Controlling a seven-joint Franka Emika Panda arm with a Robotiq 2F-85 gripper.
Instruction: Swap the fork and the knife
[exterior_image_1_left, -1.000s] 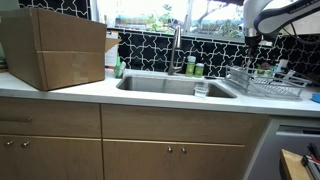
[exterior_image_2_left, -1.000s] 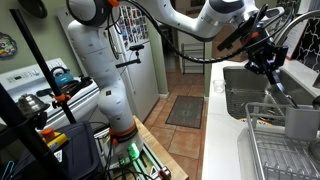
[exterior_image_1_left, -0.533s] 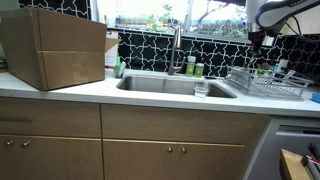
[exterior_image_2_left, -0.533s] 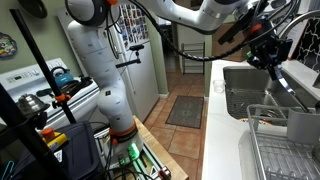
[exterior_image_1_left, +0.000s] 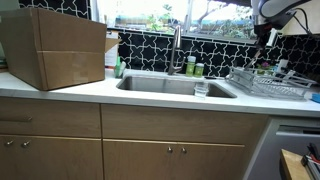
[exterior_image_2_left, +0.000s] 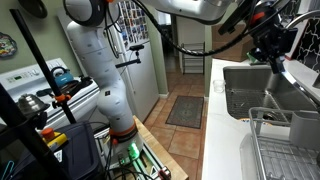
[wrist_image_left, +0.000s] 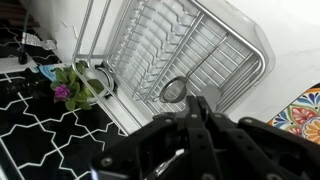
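Note:
My gripper (wrist_image_left: 195, 100) hangs high above the wire dish rack (wrist_image_left: 190, 50), its fingers pressed together. A thin silvery piece of metal (wrist_image_left: 168, 161) shows between the fingers near the palm; it looks like a utensil handle, and I cannot tell whether it is the fork or the knife. In both exterior views the gripper (exterior_image_1_left: 268, 38) (exterior_image_2_left: 268, 48) is up near the window, above the rack (exterior_image_1_left: 265, 85) (exterior_image_2_left: 290, 150) beside the sink. No other fork or knife can be made out.
A steel sink (exterior_image_1_left: 170, 85) with a faucet (exterior_image_1_left: 177, 50) is set in the white counter. A large cardboard box (exterior_image_1_left: 60, 48) stands on the counter's far end. A round metal strainer (wrist_image_left: 175, 90) sits in the rack, and a small flowering plant (wrist_image_left: 65, 90) stands beside it.
The gripper has risen and moved away from the sink side, farther over the dish rack, staying shut. Nothing else has moved.

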